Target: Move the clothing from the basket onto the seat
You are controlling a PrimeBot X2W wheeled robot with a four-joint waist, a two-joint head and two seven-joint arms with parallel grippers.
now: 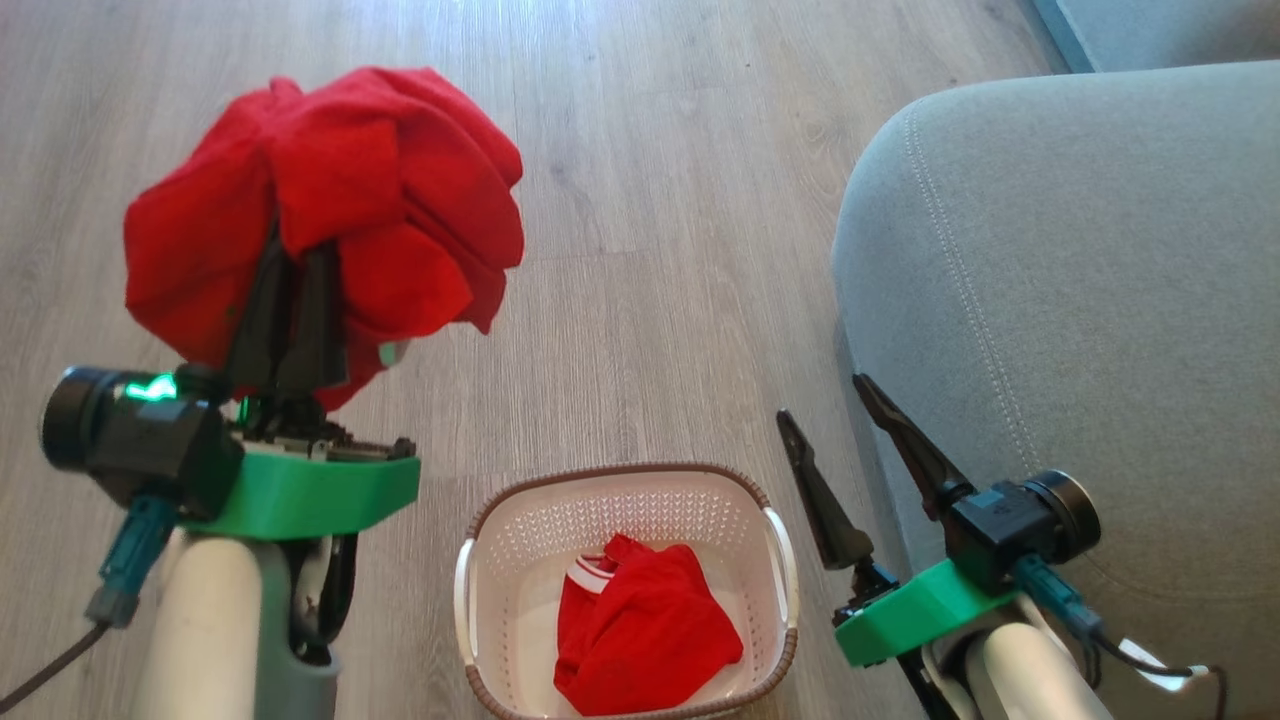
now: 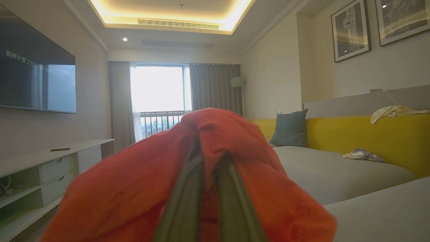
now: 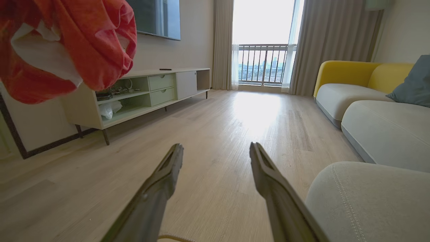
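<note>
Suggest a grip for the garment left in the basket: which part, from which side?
Pinch the bunched fold at the middle of the garment, coming straight down through the open top: the basket walls block side approaches, and the fabric lies crumpled on the bottom. The open right gripper beside it is probably best; the left gripper holds the other garment.

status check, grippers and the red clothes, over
Left gripper shut on red garment, raised above floor. Right gripper open, beside seat. Second garment in basket. Path to seat looks open.
</note>
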